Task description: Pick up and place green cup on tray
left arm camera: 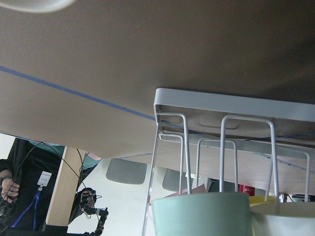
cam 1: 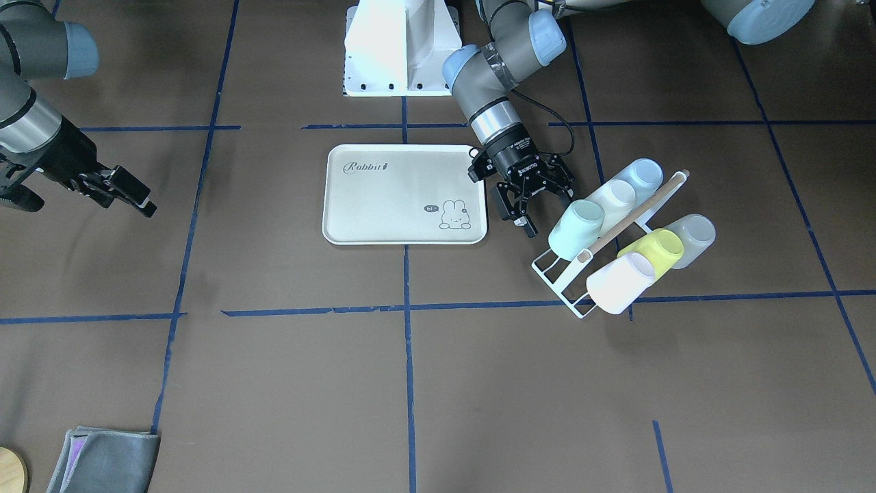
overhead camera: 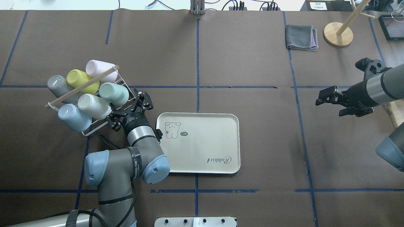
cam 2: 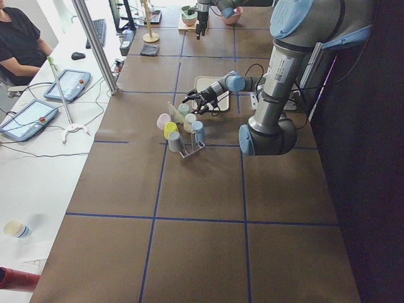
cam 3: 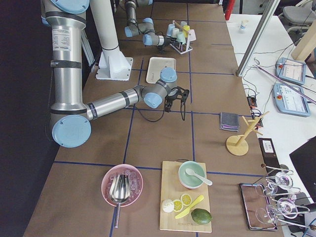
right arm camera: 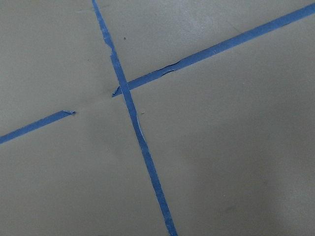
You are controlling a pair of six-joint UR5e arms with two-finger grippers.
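1. The green cup (cam 1: 577, 228) sits tilted on a white wire rack (cam 1: 556, 272), at the end of its row nearest the tray (cam 1: 404, 194), with other cups beside it.
2. The left gripper (cam 1: 543, 207) is spread wide and holds nothing, just beside the green cup, between rack and tray.
3. The tray lies flat on the desk (cam 1: 287, 383).
4. The right gripper (cam 1: 126, 194) hangs well apart from both, jaws apart and holding nothing.

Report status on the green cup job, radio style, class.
Left tool open, beside green cup, no grip. Right tool open, parked far off. Green cup on rack, not on tray. Cream cup close alongside it.
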